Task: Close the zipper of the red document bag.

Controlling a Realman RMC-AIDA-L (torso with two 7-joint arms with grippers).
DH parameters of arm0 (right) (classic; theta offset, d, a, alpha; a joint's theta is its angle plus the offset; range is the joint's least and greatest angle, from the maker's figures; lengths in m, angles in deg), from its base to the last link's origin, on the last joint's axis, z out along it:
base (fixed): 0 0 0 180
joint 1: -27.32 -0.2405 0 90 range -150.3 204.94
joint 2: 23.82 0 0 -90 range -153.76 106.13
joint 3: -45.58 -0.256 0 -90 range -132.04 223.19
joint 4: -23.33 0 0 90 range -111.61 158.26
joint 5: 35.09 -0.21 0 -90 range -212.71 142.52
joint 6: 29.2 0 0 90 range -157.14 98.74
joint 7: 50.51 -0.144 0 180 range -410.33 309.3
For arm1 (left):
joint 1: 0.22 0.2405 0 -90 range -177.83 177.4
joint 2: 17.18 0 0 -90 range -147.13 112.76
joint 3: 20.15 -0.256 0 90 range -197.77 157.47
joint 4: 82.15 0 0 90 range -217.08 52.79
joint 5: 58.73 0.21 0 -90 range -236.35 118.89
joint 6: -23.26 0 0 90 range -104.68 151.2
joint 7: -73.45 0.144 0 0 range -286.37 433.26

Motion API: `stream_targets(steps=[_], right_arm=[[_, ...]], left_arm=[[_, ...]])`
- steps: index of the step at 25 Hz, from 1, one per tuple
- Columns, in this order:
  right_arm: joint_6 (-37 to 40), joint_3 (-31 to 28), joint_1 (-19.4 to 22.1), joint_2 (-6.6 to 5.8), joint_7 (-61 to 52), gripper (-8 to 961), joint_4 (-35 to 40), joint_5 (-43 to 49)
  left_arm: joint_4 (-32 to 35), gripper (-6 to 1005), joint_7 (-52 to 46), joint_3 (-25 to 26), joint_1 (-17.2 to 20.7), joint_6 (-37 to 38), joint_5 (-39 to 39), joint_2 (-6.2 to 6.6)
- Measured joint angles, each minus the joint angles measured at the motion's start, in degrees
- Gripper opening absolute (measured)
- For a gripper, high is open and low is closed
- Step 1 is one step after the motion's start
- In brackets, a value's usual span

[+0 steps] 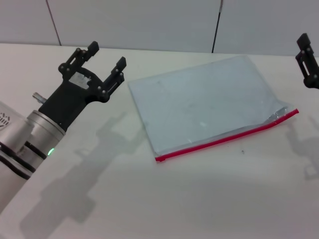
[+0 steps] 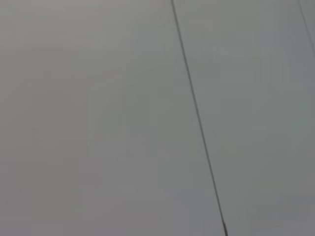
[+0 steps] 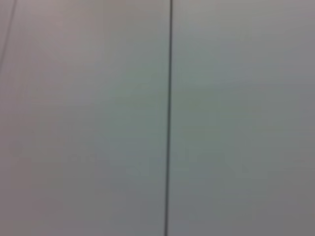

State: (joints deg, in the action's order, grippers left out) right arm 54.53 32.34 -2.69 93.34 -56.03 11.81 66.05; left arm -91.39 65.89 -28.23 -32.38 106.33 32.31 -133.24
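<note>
The red document bag (image 1: pixel 209 97) lies flat on the white table (image 1: pixel 199 199), a pale blue-grey pouch turned at an angle. Its zipper (image 1: pixel 227 137) is the thin red strip along the near long edge; I cannot make out the slider. The pouch wrinkles near the strip's right end. My left gripper (image 1: pixel 107 55) hovers open and empty to the left of the bag, apart from it. Only part of my right gripper (image 1: pixel 306 57) shows at the right edge, beyond the bag's far right corner. Both wrist views miss the bag and show no fingers.
A pale panelled wall (image 1: pixel 149 20) with dark seams stands behind the table. The left wrist view shows a grey panel seam (image 2: pixel 197 118), and so does the right wrist view, panel seam (image 3: pixel 169 118). Bare tabletop lies in front of the bag.
</note>
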Motion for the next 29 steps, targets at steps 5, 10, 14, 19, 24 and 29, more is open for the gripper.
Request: stream_targets(steps=[5,10,14,19,24,29], right_arm=[[-0.1,0.33,0.29,0.0,1.52,603,-0.68,-0.98],[0.08,0.33,0.32,0.0,1.36,603,-1.17,-0.98],[-0.2,0.01,0.34,-0.06,1.39,603,-1.35,-1.0],[-0.24,0.04,0.37,-0.09,1.46,603,-1.39,-1.04],[-0.28,0.06,0.39,-0.09,1.49,603,-1.41,-1.04],[-0.31,0.06,0.4,-0.09,1.51,603,-1.41,-1.04]], left_arm=[[0.14,711,-0.59,-0.01,0.23,0.78,-0.24,0.05],[0.14,711,-0.62,-0.01,0.23,1.04,-0.69,0.04],[0.14,711,-0.65,-0.01,0.3,1.06,-0.71,0.04],[0.12,711,-0.82,-0.01,0.23,1.06,-0.7,0.04],[0.11,711,-0.91,-0.01,0.15,1.06,-0.7,0.04],[0.1,711,-0.94,-0.01,0.09,1.05,-0.56,0.04]])
